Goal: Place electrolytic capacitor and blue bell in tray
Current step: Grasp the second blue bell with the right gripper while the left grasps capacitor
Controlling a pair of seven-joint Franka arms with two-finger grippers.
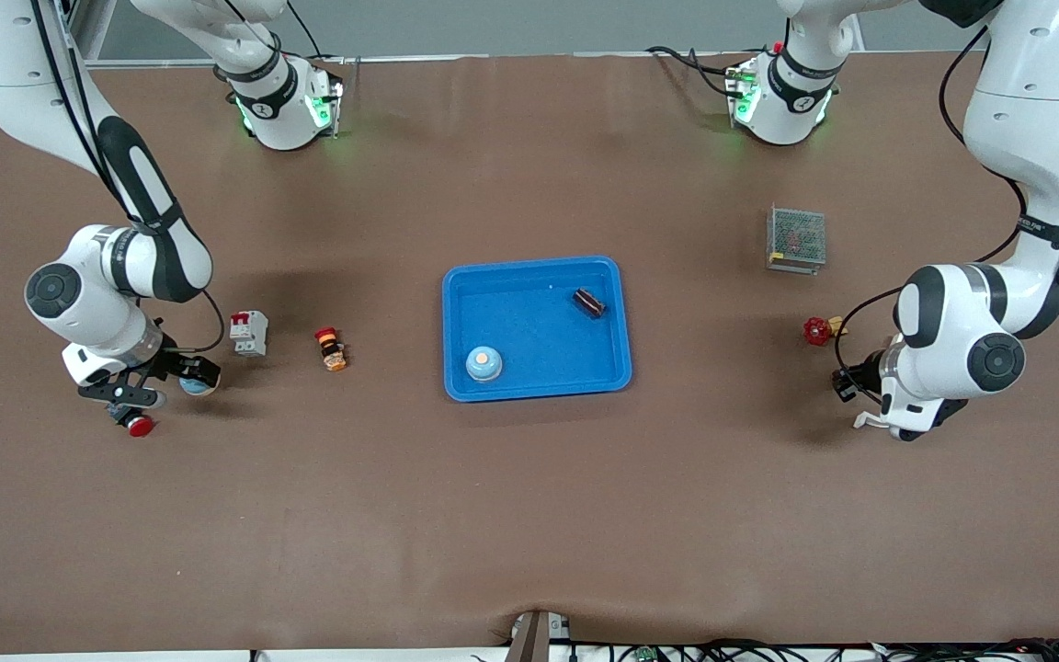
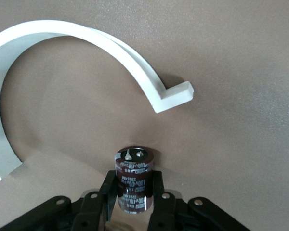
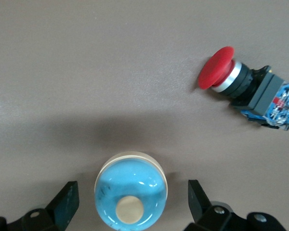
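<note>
1. Your right gripper (image 3: 133, 204) is sitting low at the right arm's end of the table. Its jaws are standing open on either side of a light-blue dome-shaped bell with a cream button (image 3: 131, 190), not touching it.
2. A red mushroom-head push button with a black and blue body (image 3: 245, 89) is lying on its side near that bell.
3. Your left gripper (image 2: 134, 195) is down at the left arm's end with its jaws closed on a dark brown cylindrical electrolytic capacitor with white print (image 2: 133, 171), which it is holding on its side.
4. A white curved plastic strip (image 2: 135, 62) is lying on the brown table (image 2: 241, 159) just beside it.
5. The shallow bright-blue rectangular plastic tray (image 1: 537, 391) is sitting mid-table, already holding a second blue bell (image 1: 483, 364) and a second dark capacitor (image 1: 589, 302), which are lying well apart.
6. Also on the table are a grey metal-mesh box (image 1: 796, 239), a red handwheel valve (image 1: 817, 331), a white circuit breaker (image 1: 249, 333) and a small orange-and-black part (image 1: 332, 349).
</note>
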